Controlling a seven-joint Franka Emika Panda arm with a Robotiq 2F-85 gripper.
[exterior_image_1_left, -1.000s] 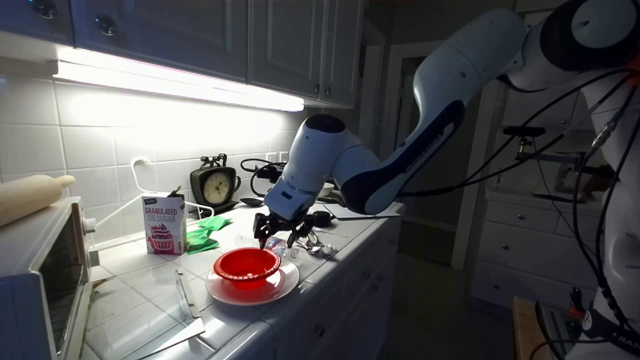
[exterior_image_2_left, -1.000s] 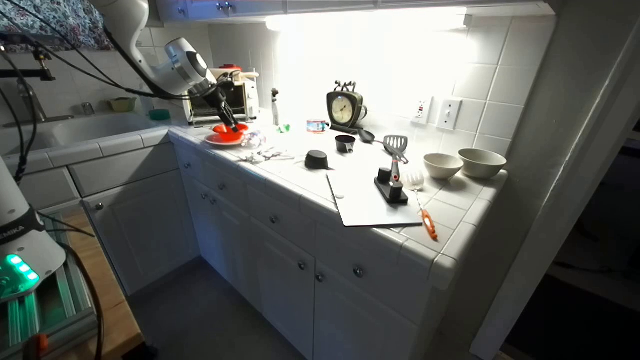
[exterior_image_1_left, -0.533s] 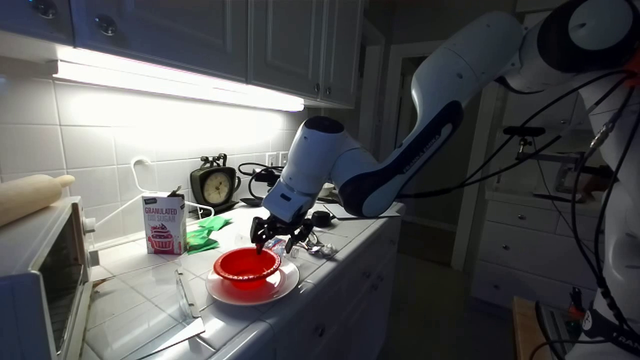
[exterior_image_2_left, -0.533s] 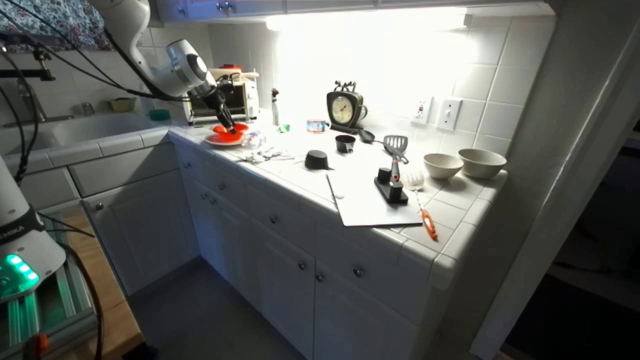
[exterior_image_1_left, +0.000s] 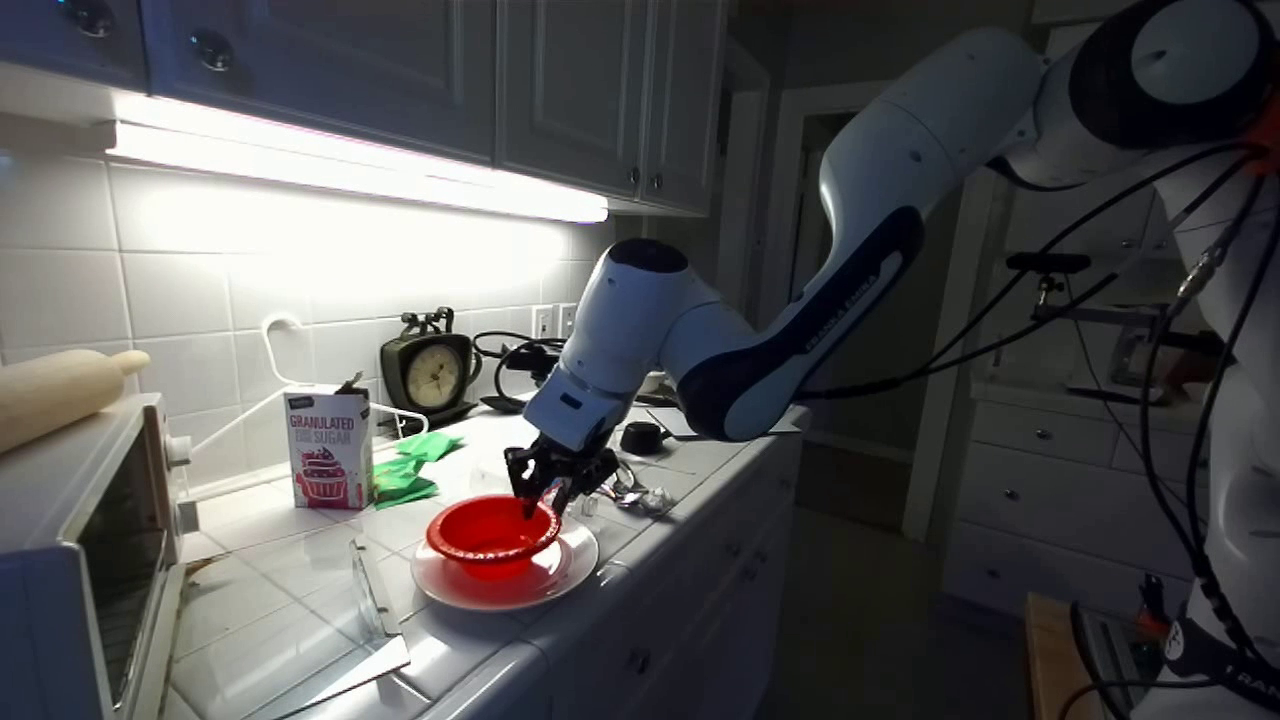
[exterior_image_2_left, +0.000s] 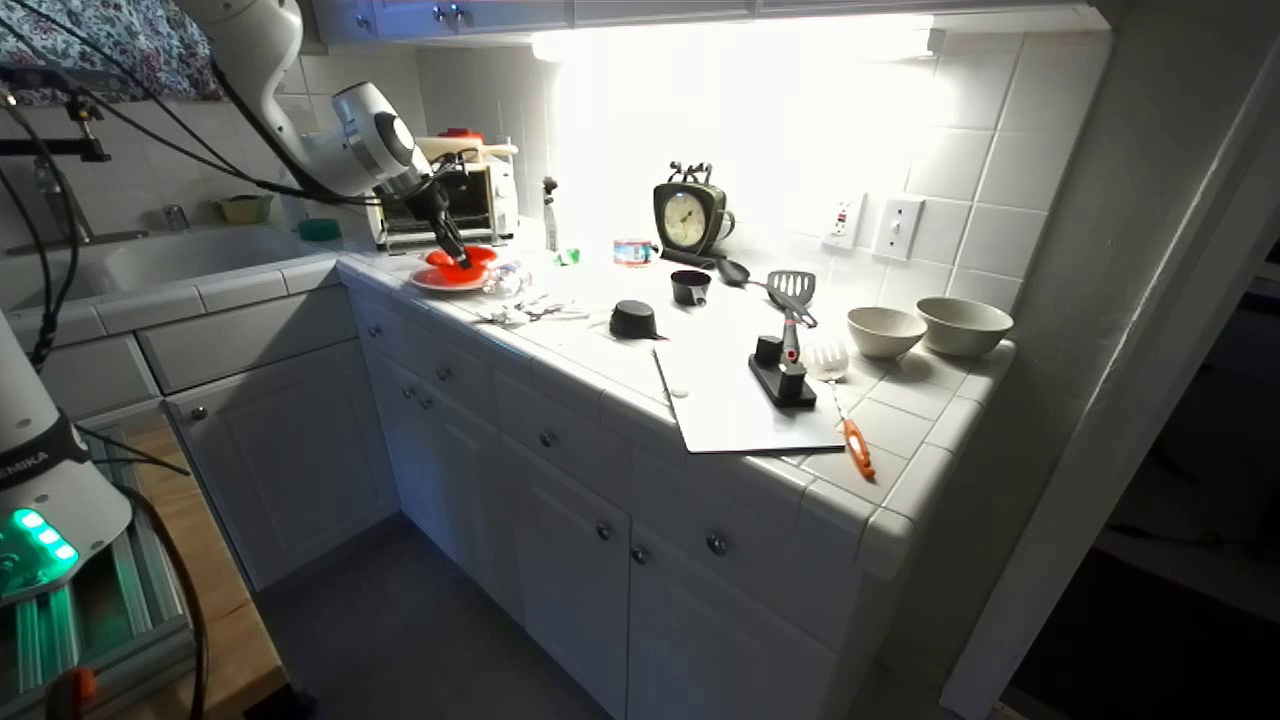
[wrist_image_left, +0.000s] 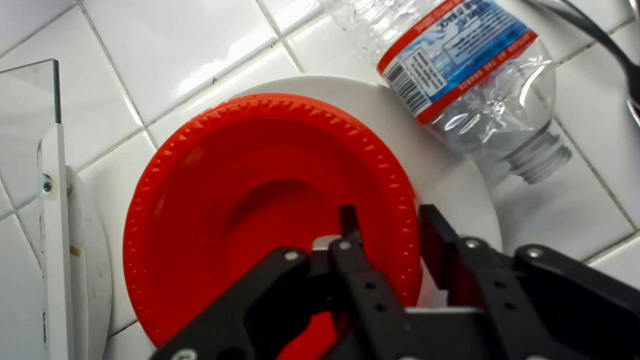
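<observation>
A red bowl with a beaded rim sits on a white plate near the counter's front edge. My black gripper points down over the bowl's side nearest the bottle. In the wrist view the gripper straddles the rim of the bowl: one finger is inside, the other just outside, over the plate. Space shows between the inner finger and the rim, so the jaws are partly open. Whether the outer finger touches the rim I cannot tell. A clear plastic bottle lies beside the plate.
A toaster oven with a rolling pin on top stands nearby, and a clear panel with a white edge is close to the bowl. A sugar box, green packets, a scale and metal utensils share the counter.
My gripper has lowered slightly toward the bowl's rim, and its fingers have drawn nearer each other. The bowl and plate have stayed put.
</observation>
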